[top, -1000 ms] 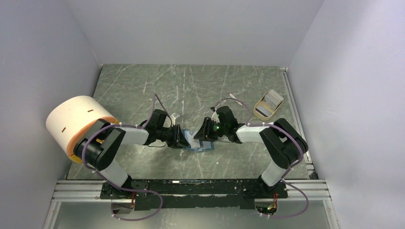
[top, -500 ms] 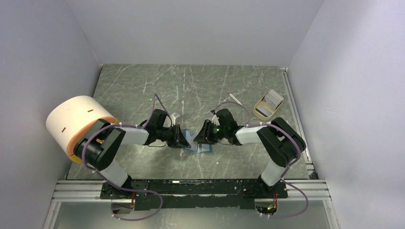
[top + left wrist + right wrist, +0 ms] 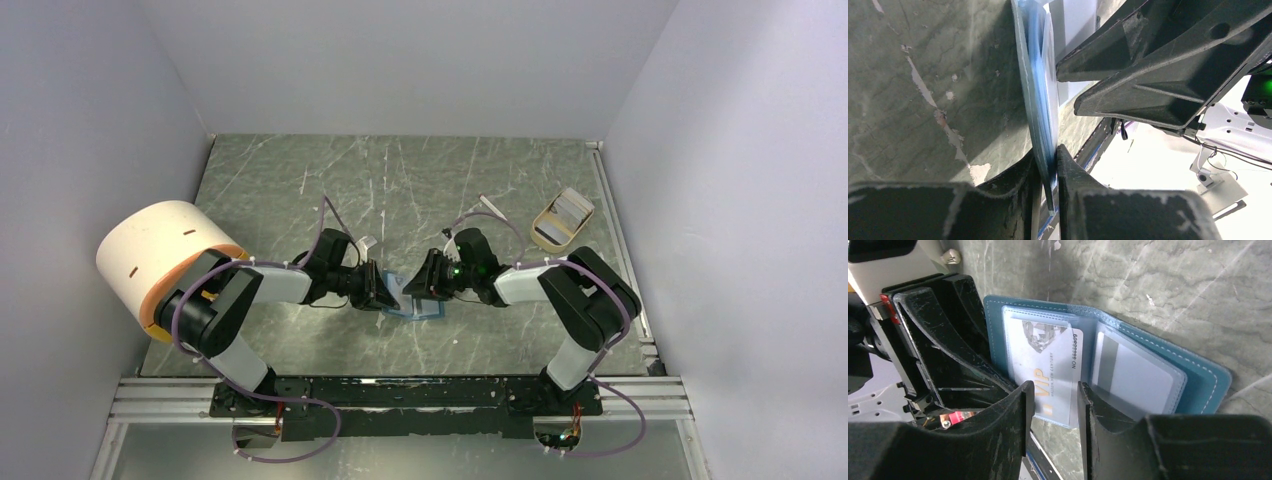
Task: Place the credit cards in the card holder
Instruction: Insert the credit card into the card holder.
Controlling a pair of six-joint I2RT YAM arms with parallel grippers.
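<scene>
Left gripper (image 3: 383, 292) and right gripper (image 3: 415, 285) sit nose to nose mid-frame in the top view. Both are at the holder (image 3: 428, 311), which lies on the table (image 3: 480, 170) just below centre. Tray (image 3: 562, 218) is upper right, well apart from the holder, with something pale inside, too small to ID. Stick (image 3: 490, 206) lies between the tray and the grippers. Drum (image 3: 160, 255), white with an orange rim, is at the left edge.

Left wrist: left gripper (image 3: 1048, 156) at bottom centre, jaws nearly together and pinching the edge of one holder (image 3: 1040, 90) panel. That panel is edge-on to the camera, running from bottom centre to top centre, blue with a clear sleeve. Right gripper's fingers (image 3: 1148, 65) fill the upper right, tips just beside the panel face. Contact: can't tell.

Right wrist: holder (image 3: 1208, 380) is spread open mid-frame, with a teal cover and two clear sleeves.
- Left sleeve holds the white VIP card (image 3: 1048, 360).
- Right sleeve holds a pale striped card (image 3: 1140, 382).
- The left panel looks raised at the fold, with the left gripper pinching its left edge, one finger in front.
- Right gripper (image 3: 1054, 395) is at bottom centre, jaws partly apart with nothing clamped between them.
- The lower end of the VIP card shows through the gap. Whether the tips touch it: can't tell.
</scene>
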